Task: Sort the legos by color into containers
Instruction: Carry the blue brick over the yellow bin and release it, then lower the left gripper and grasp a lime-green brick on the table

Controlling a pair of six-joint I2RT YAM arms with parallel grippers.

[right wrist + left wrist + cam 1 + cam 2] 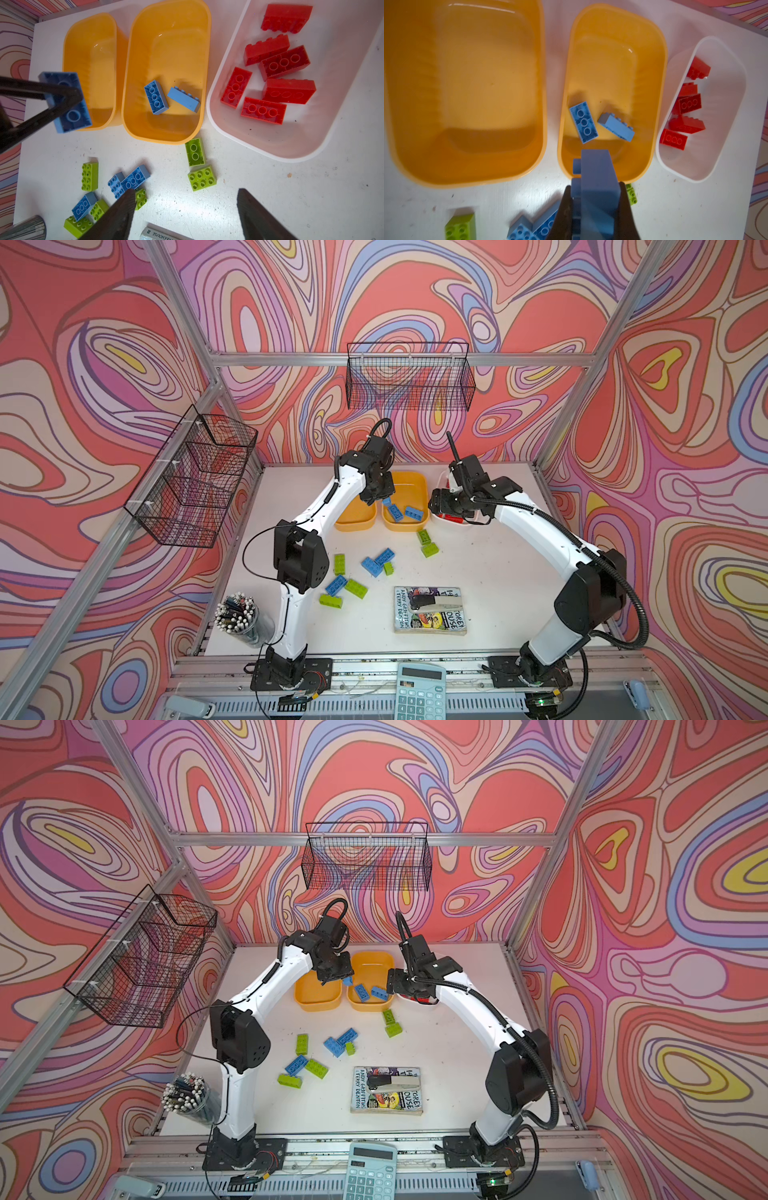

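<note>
My left gripper [595,187] is shut on a blue lego [596,170], held over the near rim of the middle orange container [612,62], where two blue legos [583,122] lie. The left orange container [467,83] is empty. Several red legos [278,62] fill the white container [270,141]. My right gripper [185,192] hangs open and empty over the table near the white container. Several green legos [340,564] and three blue ones [372,566] lie loose mid-table.
A book [428,624] with a stapler [434,605] on it lies front centre. A cup of pencils [237,616] stands front left, a calculator [419,691] on the front rail. Black wire baskets [195,477] hang on the left and back walls.
</note>
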